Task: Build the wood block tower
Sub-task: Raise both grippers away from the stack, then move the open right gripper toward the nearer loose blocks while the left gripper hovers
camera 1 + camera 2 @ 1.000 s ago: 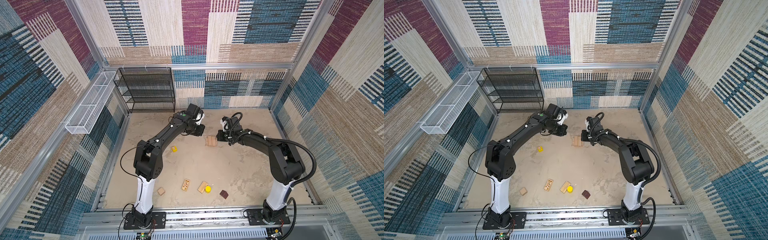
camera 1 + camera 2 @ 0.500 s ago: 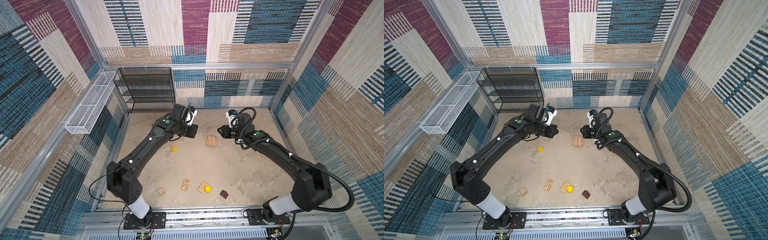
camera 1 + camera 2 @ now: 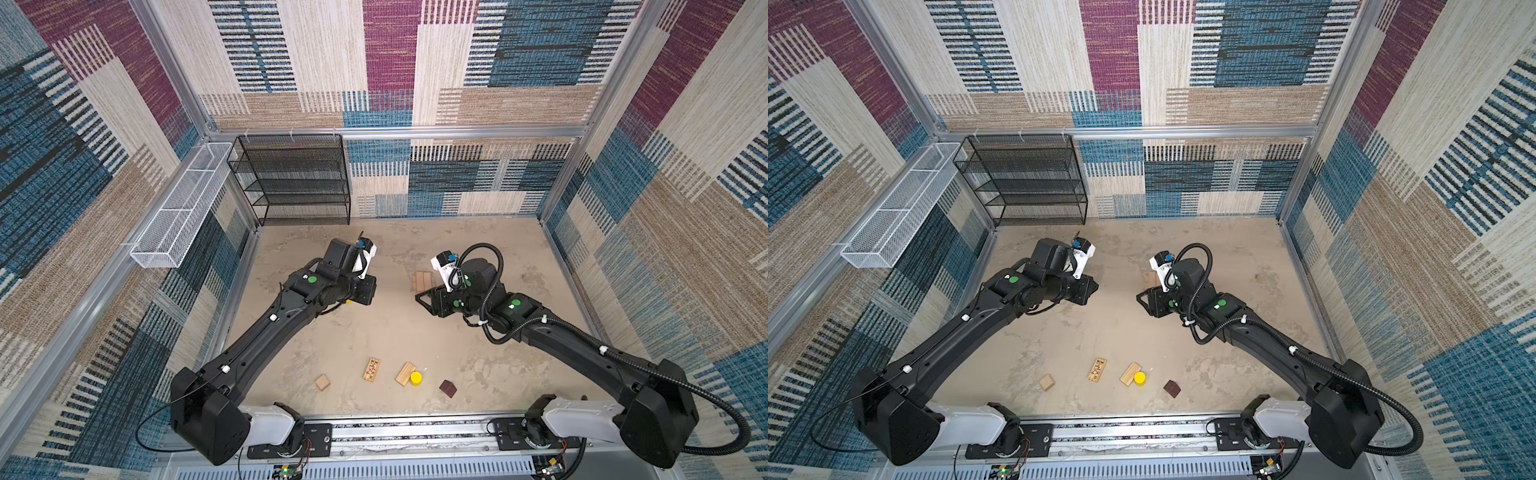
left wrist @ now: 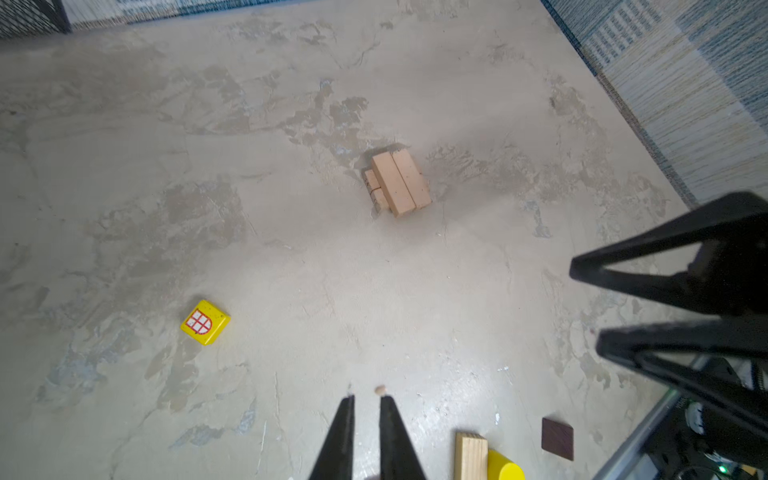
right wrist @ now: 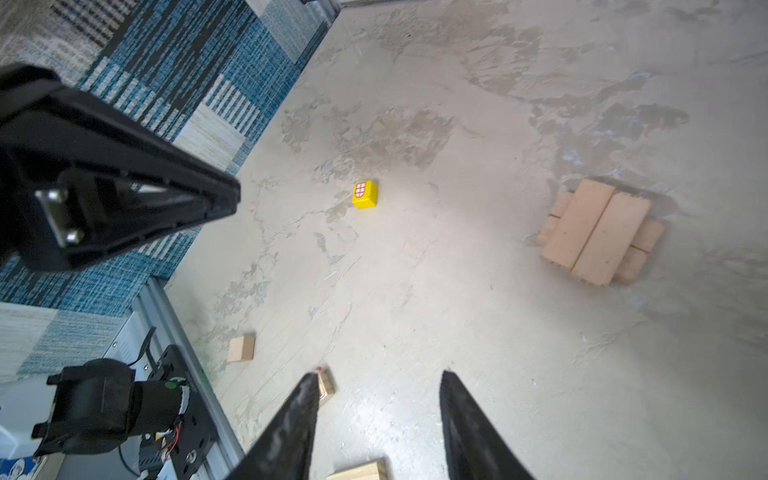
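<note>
**Bright Light, Soft Shadows**

Soft light comes from above. The wood block tower [image 4: 397, 183] throws a small dark shadow on the table [image 4: 291, 257], right beside it. Nearer the camera than the tower, the table shines white. Close to the tower the left wrist view is sharp; far from it, the table stays clear too. In both top views the walls [image 3: 104, 174] lean outward.

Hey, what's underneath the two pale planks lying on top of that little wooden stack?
Two lower planks seem to cross beneath the top planks. Only their ends stick out, on both sides. Their middles, and anything between them, are covered.
</note>
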